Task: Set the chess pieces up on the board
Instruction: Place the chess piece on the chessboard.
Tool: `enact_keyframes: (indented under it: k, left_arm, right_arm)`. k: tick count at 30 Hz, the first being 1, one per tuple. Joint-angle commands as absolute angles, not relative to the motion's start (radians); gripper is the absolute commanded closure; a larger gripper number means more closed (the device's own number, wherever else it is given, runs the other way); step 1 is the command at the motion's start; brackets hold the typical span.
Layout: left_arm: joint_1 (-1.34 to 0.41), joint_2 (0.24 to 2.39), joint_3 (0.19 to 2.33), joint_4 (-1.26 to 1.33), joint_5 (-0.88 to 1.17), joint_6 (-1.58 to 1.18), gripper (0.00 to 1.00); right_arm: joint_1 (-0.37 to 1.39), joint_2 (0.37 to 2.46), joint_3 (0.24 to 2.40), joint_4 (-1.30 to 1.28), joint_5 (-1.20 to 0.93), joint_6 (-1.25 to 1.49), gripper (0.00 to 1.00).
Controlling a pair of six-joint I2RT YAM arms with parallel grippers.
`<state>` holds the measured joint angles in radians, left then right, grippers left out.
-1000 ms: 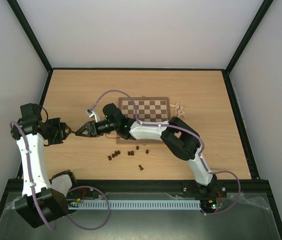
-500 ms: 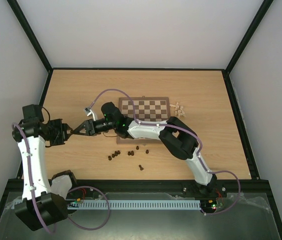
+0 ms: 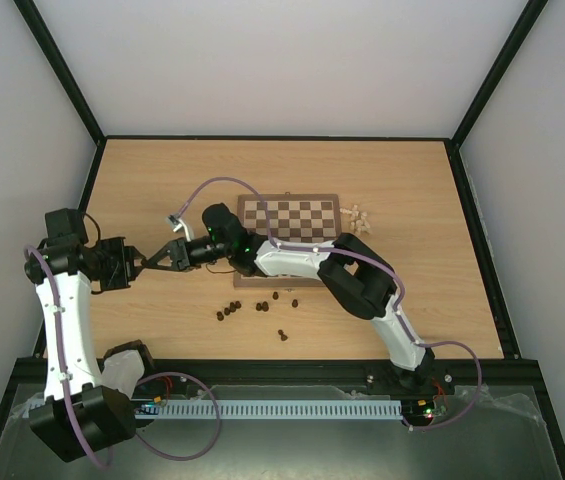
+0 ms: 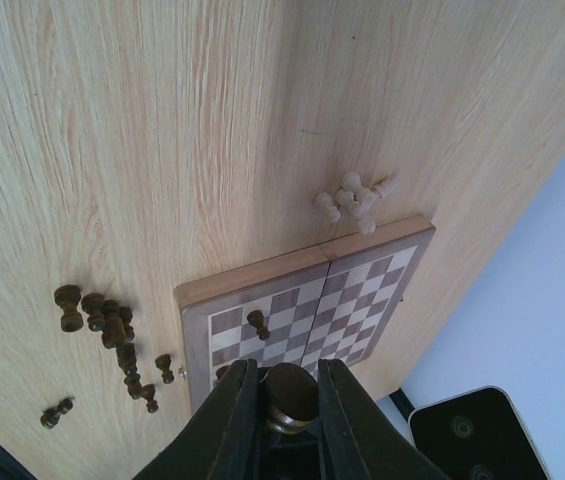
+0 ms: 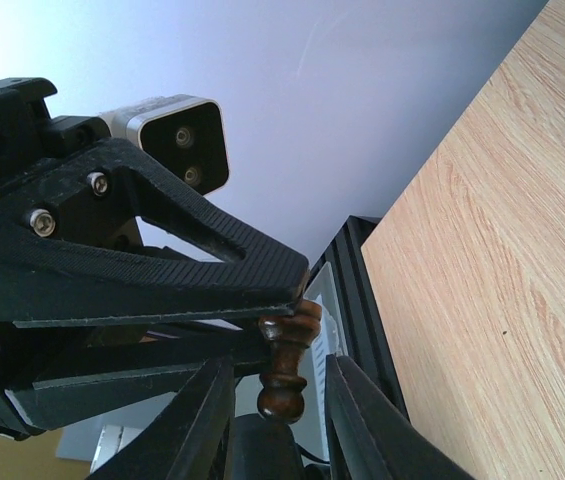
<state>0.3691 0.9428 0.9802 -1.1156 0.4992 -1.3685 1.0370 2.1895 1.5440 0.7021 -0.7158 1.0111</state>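
My left gripper (image 3: 132,262) is shut on a dark brown chess piece (image 4: 290,392) and holds it in the air left of the board (image 3: 290,198). My right gripper (image 3: 154,260) points at it tip to tip. In the right wrist view the piece (image 5: 287,372) hangs from the left gripper's fingers (image 5: 162,290), and my right gripper (image 5: 280,365) is open with a finger on each side, gaps showing. Two dark pieces stand on the board (image 4: 262,275). Several dark pieces (image 3: 232,310) lie on the table near it, and pale ones (image 3: 359,215) at its right.
The right arm (image 3: 302,262) lies across the board's near edge. In the left wrist view the loose dark pieces (image 4: 112,330) are left of the board and the pale cluster (image 4: 354,200) beyond its far end. The right wrist camera (image 4: 462,430) shows at lower right.
My right gripper has moved left until its tips meet the left gripper's. The left gripper has shifted slightly. Over the last half second little has moved.
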Motion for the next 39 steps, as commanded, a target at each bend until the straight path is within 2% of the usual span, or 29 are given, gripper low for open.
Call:
enact_keyframes:
  k: [1,6,13,16,24,27,32,39]
  left_arm:
    - [0.362,0.943,0.962,-1.117,0.551,-1.386,0.91]
    - [0.346,0.942,0.956,-1.103,0.548,-1.401,0.91]
    - [0.342,0.936,0.961,-1.108,0.546,-1.397,0.89]
    - [0.341,0.943,0.99,-1.119,0.537,-1.375,0.72]
    - [0.341,0.966,1.073,-1.113,0.503,-1.33,0.56]
    - [0.341,0.975,1.117,-1.087,0.485,-1.3,0.49]
    - [0.331,1.019,1.205,-1.06,0.465,-1.181,0.38]
    - [0.247,1.06,1.192,-0.989,0.487,-1.033,0.26]
  right_arm:
    - [1.048,2.206,1.578,0.728,-0.748,1.003,0.75]
    - [1.06,2.209,1.578,0.721,-0.745,0.999,0.85]
    - [1.056,2.188,1.556,0.713,-0.734,0.997,0.86]
    - [1.042,2.165,1.525,0.714,-0.727,1.0,0.86]
    - [0.981,2.054,1.441,0.547,-0.727,0.891,0.86]
    - [0.963,1.986,1.428,0.378,-0.715,0.793,0.86]
    - [0.936,1.85,1.505,-0.151,-0.627,0.515,0.86]
    - [0.92,1.779,1.776,-0.833,-0.366,0.341,0.86]
